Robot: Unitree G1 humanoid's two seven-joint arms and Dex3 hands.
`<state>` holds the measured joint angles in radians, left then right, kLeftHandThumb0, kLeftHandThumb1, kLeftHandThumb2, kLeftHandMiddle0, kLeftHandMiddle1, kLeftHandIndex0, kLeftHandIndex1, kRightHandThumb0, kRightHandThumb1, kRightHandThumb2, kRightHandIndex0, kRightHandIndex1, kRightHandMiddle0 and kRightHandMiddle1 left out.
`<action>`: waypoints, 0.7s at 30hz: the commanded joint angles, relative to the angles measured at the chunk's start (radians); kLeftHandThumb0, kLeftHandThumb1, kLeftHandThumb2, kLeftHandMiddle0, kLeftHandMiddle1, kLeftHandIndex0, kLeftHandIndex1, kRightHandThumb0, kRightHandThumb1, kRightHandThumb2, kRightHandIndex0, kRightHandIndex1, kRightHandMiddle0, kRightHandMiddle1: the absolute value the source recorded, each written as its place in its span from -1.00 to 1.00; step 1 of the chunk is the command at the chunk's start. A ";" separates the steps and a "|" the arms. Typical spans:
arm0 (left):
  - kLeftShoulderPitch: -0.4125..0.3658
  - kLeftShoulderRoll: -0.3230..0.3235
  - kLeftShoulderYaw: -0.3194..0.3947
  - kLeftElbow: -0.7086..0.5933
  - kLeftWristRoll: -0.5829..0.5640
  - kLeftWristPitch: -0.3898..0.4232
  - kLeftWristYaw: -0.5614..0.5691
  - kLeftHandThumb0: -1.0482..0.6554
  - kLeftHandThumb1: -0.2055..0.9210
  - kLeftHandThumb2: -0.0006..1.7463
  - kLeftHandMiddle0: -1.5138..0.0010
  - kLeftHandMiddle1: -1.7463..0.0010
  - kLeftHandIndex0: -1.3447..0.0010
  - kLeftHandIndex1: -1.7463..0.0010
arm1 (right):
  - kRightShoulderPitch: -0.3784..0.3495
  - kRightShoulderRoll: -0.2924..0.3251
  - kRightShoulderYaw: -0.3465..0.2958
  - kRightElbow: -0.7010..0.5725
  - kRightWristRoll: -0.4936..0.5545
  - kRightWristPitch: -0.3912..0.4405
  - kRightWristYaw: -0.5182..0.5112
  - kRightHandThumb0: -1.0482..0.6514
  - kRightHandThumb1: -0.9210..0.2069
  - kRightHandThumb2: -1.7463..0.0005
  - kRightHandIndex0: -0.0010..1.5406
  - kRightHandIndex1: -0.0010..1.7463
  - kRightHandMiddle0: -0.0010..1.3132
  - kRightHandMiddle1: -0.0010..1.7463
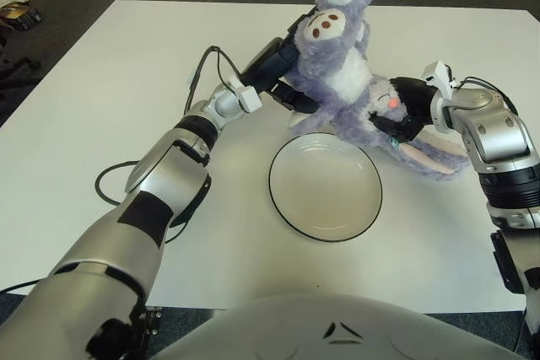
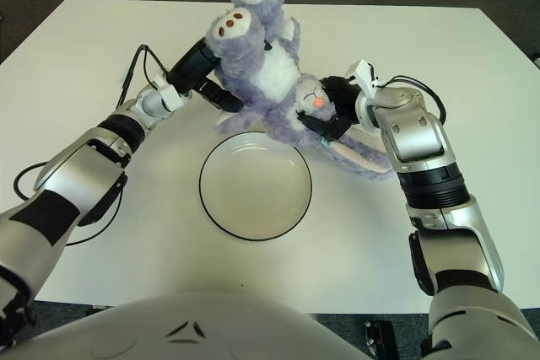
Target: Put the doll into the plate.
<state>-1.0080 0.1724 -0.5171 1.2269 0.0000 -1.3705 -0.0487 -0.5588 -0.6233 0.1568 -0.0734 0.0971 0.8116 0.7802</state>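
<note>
Purple plush fills the far side of the white counter [image 1: 101, 82], where the doll [image 1: 346, 82] is upside down between both robot hands, feet up, just beyond the far rim of the plate [image 1: 325, 186] and not yet over it. From the left, the left robot hand [image 1: 283, 73] is closing around its leg and flank; on the right, the right robot hand [image 1: 405, 111] clasps the head end, its pink-lined ears trailing onto the counter. My guess is that it is mid-grasp: next it wants drawing toward the robot and lowering onto the plate before both let go. It looks soft, floppy, and much longer than the plate is wide.
</note>
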 commanded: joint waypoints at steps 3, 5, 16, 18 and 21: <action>0.061 -0.018 0.080 -0.091 -0.051 0.100 -0.155 -0.70 0.24 -0.13 0.90 0.96 0.37 -0.54 | -0.013 -0.013 -0.001 -0.065 0.022 0.022 0.010 0.88 0.41 -0.77 -0.01 1.00 0.35 1.00; 0.071 -0.021 0.108 -0.113 -0.032 0.113 -0.156 -0.69 0.23 -0.12 0.88 0.95 0.33 -0.55 | -0.013 -0.012 -0.003 -0.066 0.028 0.025 0.014 0.88 0.41 -0.77 -0.01 1.00 0.35 1.00; 0.112 -0.038 0.217 -0.202 0.193 0.176 -0.002 -0.33 0.09 0.07 0.73 0.87 -0.14 -0.57 | -0.015 -0.007 -0.011 -0.043 0.056 0.015 0.035 0.88 0.41 -0.77 -0.01 1.00 0.35 1.00; 0.112 -0.041 0.221 -0.207 0.222 0.190 0.013 -0.33 0.06 0.09 0.71 0.85 -0.16 -0.57 | -0.014 -0.005 -0.017 -0.039 0.063 0.011 0.035 0.88 0.41 -0.77 -0.01 1.00 0.33 1.00; 0.110 -0.049 0.222 -0.208 0.244 0.210 0.011 -0.33 0.03 0.12 0.67 0.81 -0.18 -0.57 | -0.010 -0.001 -0.029 -0.038 0.074 0.007 0.033 0.87 0.40 -0.76 -0.01 1.00 0.29 1.00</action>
<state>-0.9147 0.1358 -0.2904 1.0207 0.1946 -1.1895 -0.0326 -0.5585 -0.6327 0.1524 -0.1056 0.1365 0.8391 0.8043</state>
